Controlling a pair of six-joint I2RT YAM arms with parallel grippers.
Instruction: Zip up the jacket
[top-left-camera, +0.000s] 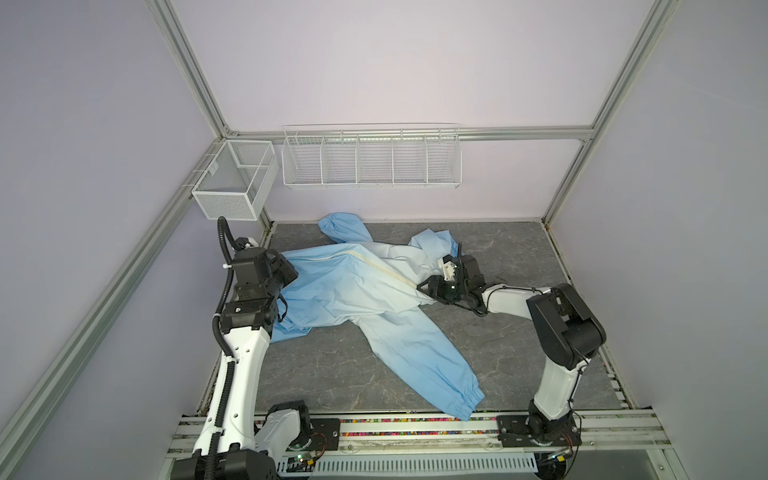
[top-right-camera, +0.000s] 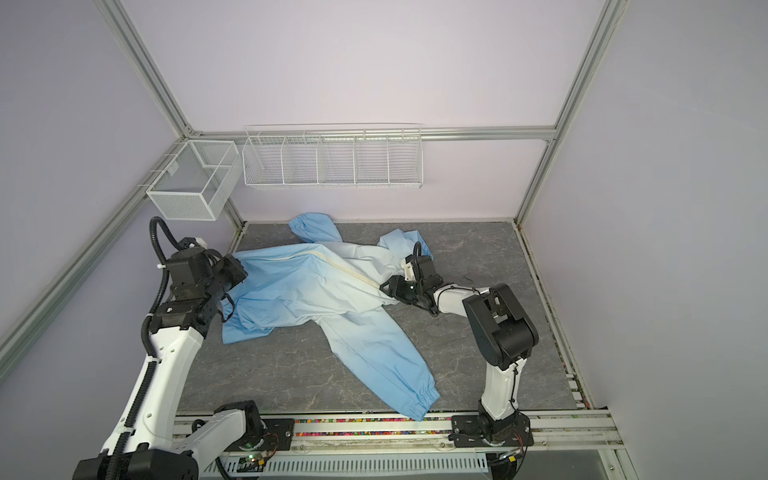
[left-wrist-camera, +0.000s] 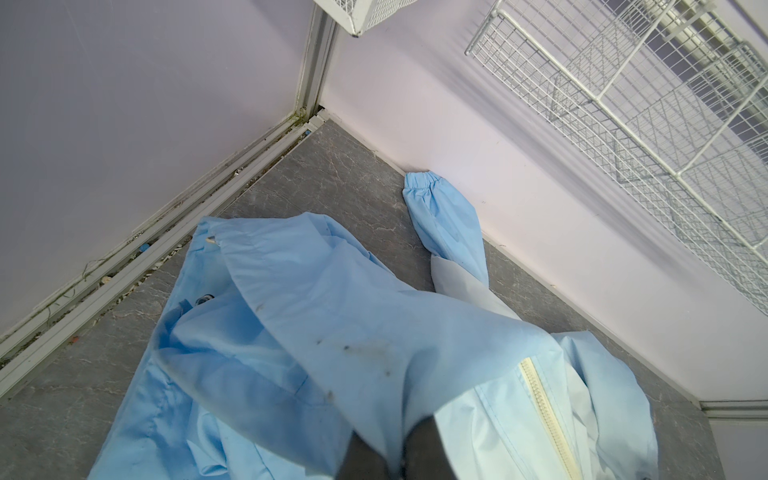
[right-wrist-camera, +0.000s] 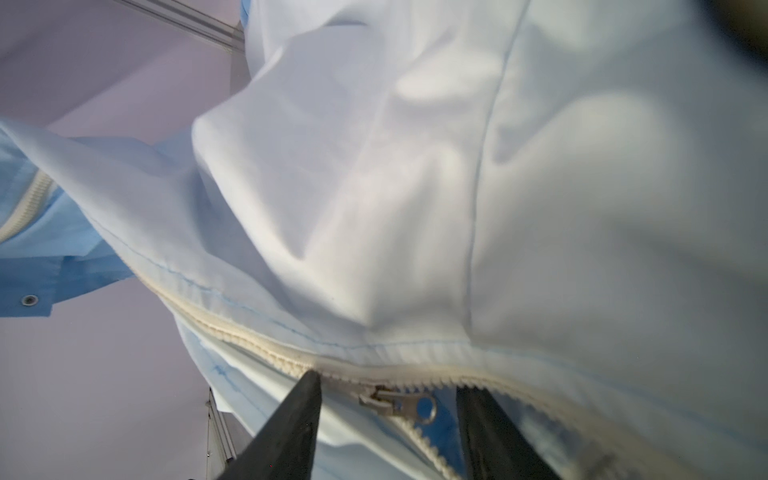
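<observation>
The jacket (top-left-camera: 332, 291) lies spread across the middle of the frame. At its left edge the left gripper (left-wrist-camera: 395, 451) is clamped on the blue cloth. At right, the right gripper (right-wrist-camera: 388, 399) has its jaws apart around the zipper slider (right-wrist-camera: 399, 403). It should, I think, close squarely on the slider, then pull with the cloth held taut.
</observation>
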